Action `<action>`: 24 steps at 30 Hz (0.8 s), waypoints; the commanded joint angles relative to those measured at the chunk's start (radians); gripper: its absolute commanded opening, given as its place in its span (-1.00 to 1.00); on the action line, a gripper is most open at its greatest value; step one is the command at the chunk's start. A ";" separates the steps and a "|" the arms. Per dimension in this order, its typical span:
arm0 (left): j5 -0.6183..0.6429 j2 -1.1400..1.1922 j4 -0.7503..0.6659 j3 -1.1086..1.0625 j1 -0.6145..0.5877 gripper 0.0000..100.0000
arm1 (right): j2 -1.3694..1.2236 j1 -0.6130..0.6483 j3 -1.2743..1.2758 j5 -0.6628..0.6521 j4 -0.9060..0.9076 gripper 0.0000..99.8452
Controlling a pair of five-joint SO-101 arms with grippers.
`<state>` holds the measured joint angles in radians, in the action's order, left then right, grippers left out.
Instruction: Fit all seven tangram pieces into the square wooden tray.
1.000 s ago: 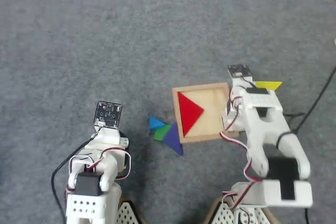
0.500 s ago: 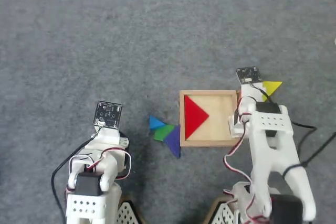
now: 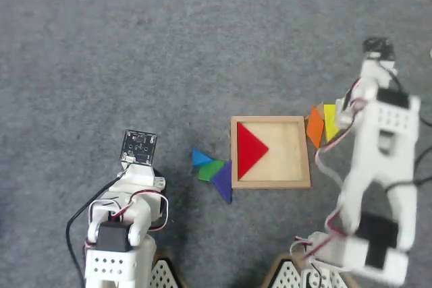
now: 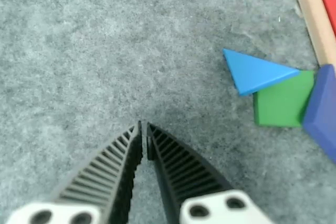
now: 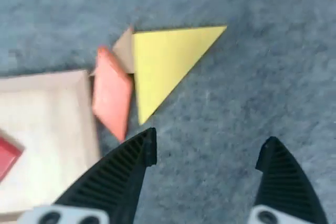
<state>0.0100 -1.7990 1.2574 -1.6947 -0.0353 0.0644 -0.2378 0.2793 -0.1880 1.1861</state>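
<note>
The square wooden tray lies mid-table with a red triangle in its left half. Just off the tray's left side, a blue triangle, a green square and a dark blue triangle touch one another. An orange piece and a yellow triangle lie at the tray's far right corner. My right gripper hangs open above the carpet beside the yellow triangle and the orange piece. My left gripper is shut and empty, short of the blue triangle.
A pale tan piece peeks out behind the orange and yellow ones. The right arm stands to the right of the tray, the left arm at the front left. Grey carpet covers the table.
The tray was turned square and shifted slightly right. The right arm then drew back to the right and away from the tray, uncovering the orange and yellow pieces. The left arm kept still.
</note>
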 commanded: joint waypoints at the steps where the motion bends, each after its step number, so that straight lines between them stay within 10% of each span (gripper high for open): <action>1: -0.008 -0.020 0.006 0.012 -0.006 -0.97 | -0.125 0.021 -0.219 -0.012 0.116 -0.36; 24: -0.008 -0.020 0.006 0.012 -0.006 -0.97 | -0.880 0.143 -0.902 0.434 0.166 -0.16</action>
<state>0.0100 -1.7990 1.2574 -1.6947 -0.0353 -0.7948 -0.0629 -0.5217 0.2079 1.3195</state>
